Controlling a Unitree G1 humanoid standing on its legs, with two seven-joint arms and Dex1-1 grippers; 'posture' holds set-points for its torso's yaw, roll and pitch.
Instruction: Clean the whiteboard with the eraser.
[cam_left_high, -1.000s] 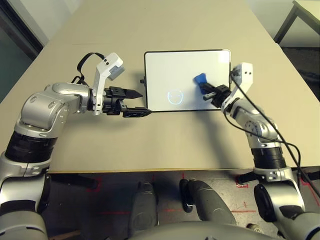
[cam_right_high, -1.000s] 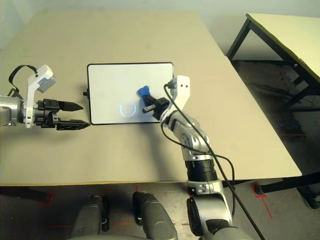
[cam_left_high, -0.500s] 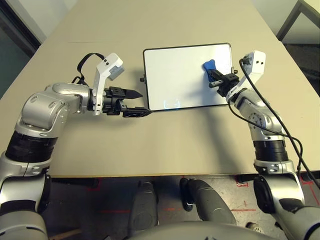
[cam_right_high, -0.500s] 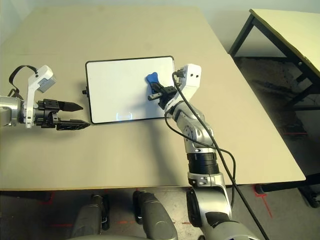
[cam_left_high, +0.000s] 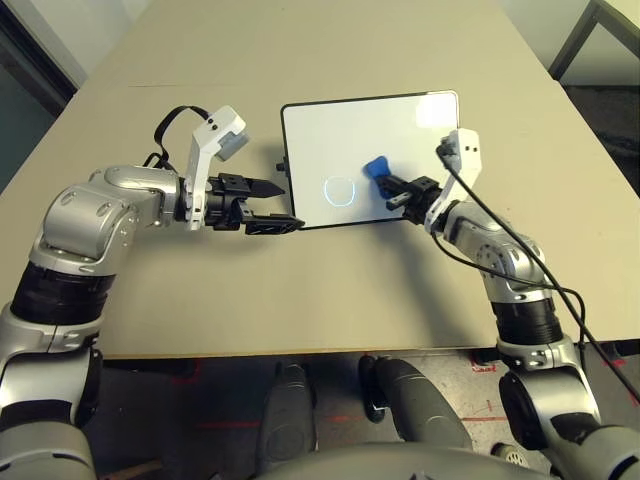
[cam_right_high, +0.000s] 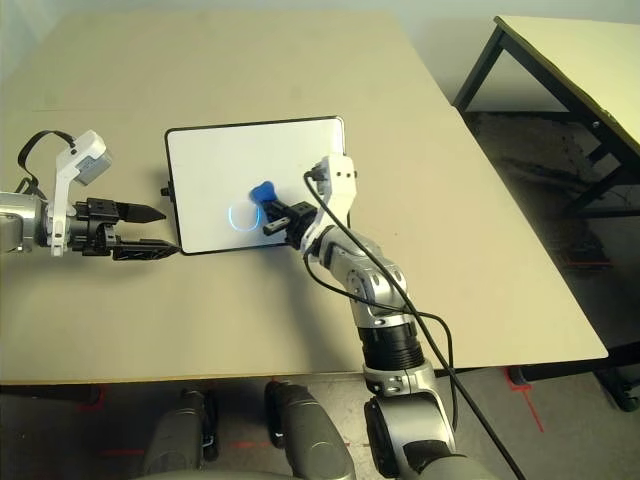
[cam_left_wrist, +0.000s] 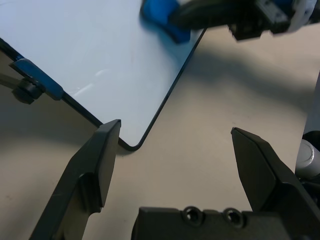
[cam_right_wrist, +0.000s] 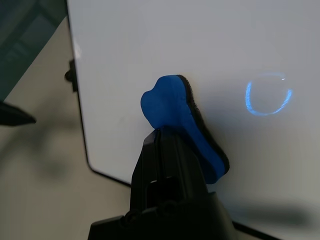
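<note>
Because the right tool (cam_left_high: 392, 190) is clamped tight on the eraser (cam_left_high: 376, 171), we have the blue block pinched around its middle, so only part of its length reaches out past the fingertips over the whiteboard (cam_left_high: 330, 135). In the right wrist view the eraser (cam_right_wrist: 182, 125) is turned so its dark felt side faces the white surface, which we take to be the reason for this grip: the working face goes down. It sits just beside the faint blue circle (cam_left_high: 340, 190), which shifts over the board from view to view, so we judge that ring to be a light's reflection, not a thing to rub away. Whether the felt is pressing on the board or just clear of it we cannot tell.

Our left tool (cam_left_high: 270, 206) holds nothing, its fingers spread apart, and it hangs over the tabletop (cam_left_high: 330, 280) at the board's near left corner. The left wrist view has that rounded corner (cam_left_wrist: 135, 145) lying between the two fingers, close to one finger. We read this as an idle post, not there to keep the board from sliding while we wipe.
</note>
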